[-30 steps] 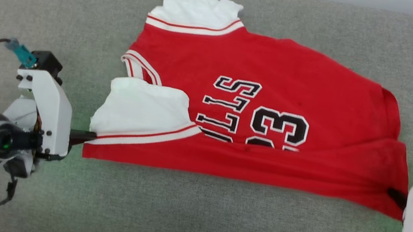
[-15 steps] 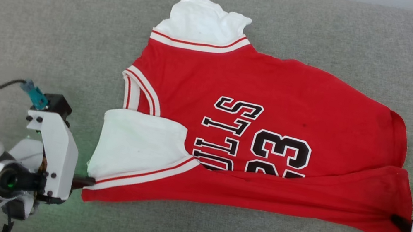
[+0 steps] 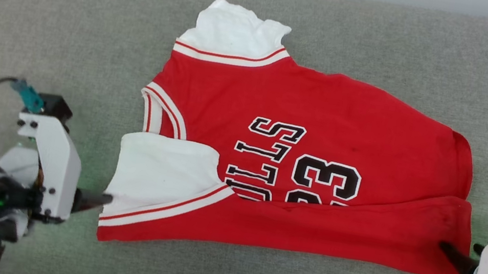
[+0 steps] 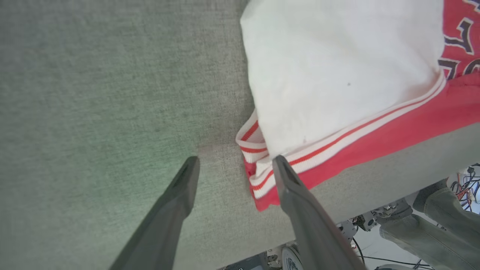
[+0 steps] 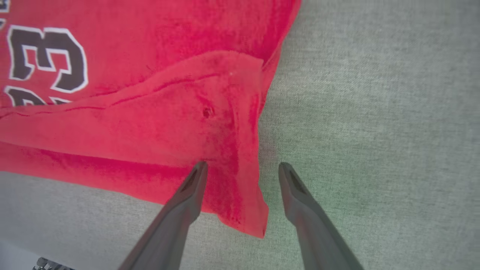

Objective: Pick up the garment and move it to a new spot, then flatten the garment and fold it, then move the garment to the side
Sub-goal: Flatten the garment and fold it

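One grey counter (image 3: pixel 46 14), one garment (image 3: pixel 318 105) on it: red jersey lying mid-counter, near long edge folded up over the number, two white lining patches showing. Two grippers, one per end: left gripper (image 4: pixel 235 162) at the striped hem corner, right gripper (image 5: pixel 243 165) astride the plain red corner. Four fingers (image 5: pixel 180 210) total, both pairs spread wide, gripping nothing.

the bright red garment (image 3: pixel 326 121) lies spread flat, one long edge folded over its black lettering, white lining showing. its striped corner sits between the parted fingers of the left end effector (image 4: pixel 234 165), its plain red corner between those of the right end effector (image 5: pixel 243 167).
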You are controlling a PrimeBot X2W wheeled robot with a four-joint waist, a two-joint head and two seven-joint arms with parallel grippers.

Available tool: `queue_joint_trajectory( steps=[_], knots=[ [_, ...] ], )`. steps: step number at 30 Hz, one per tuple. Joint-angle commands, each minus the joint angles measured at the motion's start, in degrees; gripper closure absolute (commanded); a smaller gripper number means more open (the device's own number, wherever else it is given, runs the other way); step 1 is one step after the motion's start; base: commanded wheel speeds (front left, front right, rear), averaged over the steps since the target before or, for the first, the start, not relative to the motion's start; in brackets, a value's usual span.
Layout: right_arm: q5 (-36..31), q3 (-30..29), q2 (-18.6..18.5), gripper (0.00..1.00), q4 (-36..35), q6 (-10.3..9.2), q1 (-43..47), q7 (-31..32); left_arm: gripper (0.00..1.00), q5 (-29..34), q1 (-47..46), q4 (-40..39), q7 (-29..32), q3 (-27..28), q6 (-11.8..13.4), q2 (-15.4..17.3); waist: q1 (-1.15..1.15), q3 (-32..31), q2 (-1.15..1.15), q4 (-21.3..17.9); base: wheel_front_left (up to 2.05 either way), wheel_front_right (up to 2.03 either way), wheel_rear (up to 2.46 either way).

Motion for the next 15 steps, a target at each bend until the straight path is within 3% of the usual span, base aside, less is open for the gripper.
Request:
queue_joint_trajectory(
  steps=[1, 7, 15],
  knots=[
    [0.34, -0.60, 0.20, 0.00, -0.74, -0.09, -0.18, -0.78, 0.00, 0.36, -0.90, -0.54, 0.27, 0.39, 0.17, 0.27, 0.00, -0.34, 0.00, -0.09, 0.00, 0.00, 0.00],
    [0.76, -1.36, 1.04, 0.00, -4.45, -0.09, -0.47, -5.35, 0.00, 2.01, -5.56, -1.02, 0.34, 2.46, 0.46, 1.14, 0.00, -0.26, 0.00, -0.73, 0.00, 0.00, 0.00],
    [-1.61, -0.11, 2.66, 0.00, -8.84, -0.09, -3.13, -20.59, 0.00, 7.96, -13.97, 4.18, -4.84, 5.24, -4.62, -2.51, 0.00, 3.30, 0.00, -3.83, 0.00, 0.00, 0.00]
  ],
)
